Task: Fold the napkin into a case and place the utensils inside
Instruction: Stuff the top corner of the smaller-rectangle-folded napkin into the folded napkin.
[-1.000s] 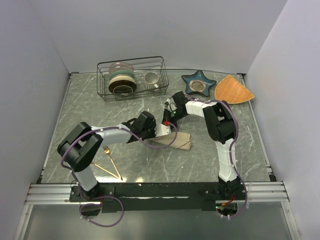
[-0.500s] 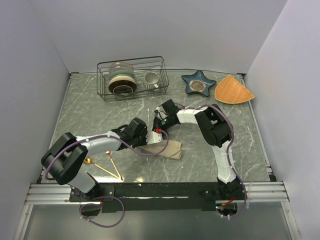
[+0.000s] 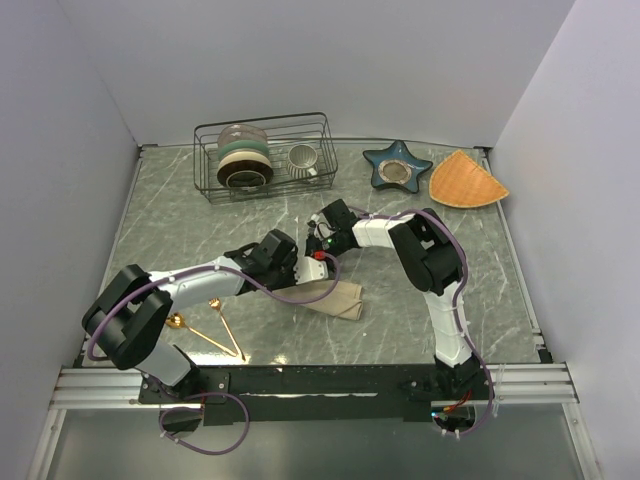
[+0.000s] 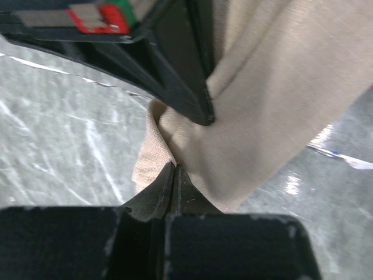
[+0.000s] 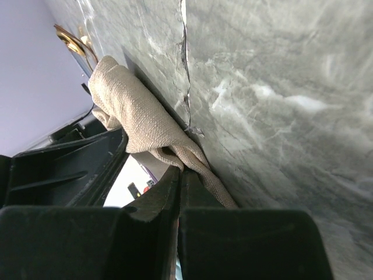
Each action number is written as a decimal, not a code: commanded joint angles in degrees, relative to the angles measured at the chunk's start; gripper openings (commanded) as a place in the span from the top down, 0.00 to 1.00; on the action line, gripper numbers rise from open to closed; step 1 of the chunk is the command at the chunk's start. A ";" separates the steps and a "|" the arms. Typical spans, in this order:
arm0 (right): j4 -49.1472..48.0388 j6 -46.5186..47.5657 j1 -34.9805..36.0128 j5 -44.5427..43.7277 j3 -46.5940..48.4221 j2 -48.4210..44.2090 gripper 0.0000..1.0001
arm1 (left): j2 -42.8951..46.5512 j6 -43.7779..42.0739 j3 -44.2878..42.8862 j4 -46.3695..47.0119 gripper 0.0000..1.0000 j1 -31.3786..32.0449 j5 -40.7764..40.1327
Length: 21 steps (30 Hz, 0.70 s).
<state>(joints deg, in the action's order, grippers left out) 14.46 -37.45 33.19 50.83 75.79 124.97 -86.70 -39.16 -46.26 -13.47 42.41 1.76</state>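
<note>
Grey marbled stone covers the table (image 3: 160, 220), closed in by pale walls on three sides. At the near edge both arms rise from a black rail. Just beyond the left base lie the utensils, a gold spoon (image 3: 178, 322) and a gold fork (image 3: 225, 325). Their handles meet in a V near the rail and their heads spread apart toward the left; neither is on the cloth.

Toward the middle of the table, right of the utensils and apart from them, lies the napkin (image 3: 335, 298). It is folded into a narrow beige band that runs slantwise, with its right end flat on the stone. Both arms reach to its left end.

The left gripper (image 4: 175, 169) has its fingers pressed together on a pinch of the fabric. The cloth bunches at the tips and fans out beyond them. The right gripper (image 5: 179, 170) is likewise clamped tight on a thin fold at the cloth's edge, close to the left one.

At the far side, a wire rack (image 3: 205, 165) holds stacked bowls (image 3: 243, 160) and a ribbed cup (image 3: 303, 160). To its right sit a blue star-shaped dish (image 3: 378, 158) and an orange wedge mat (image 3: 466, 180).
</note>
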 commanded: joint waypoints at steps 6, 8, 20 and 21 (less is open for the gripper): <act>1.63 2.73 0.82 -9.26 0.15 1.43 1.00 | -1.28 -0.48 4.94 1.95 0.99 2.50 4.75; 1.28 2.82 0.65 -8.38 0.15 0.02 1.00 | -2.68 -1.53 6.44 2.49 0.99 2.41 4.74; 12.34 10.46 0.21 -11.10 8.23 -3.68 1.00 | -2.95 -5.75 9.61 4.51 0.99 2.15 6.15; 12.87 11.17 0.03 -11.71 8.50 -3.50 1.00 | -3.04 -5.93 9.52 4.51 0.99 2.15 6.24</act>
<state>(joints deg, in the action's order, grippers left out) 23.33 -30.81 33.69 43.79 80.16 122.72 -86.72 -43.94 -39.68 -4.69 44.25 3.27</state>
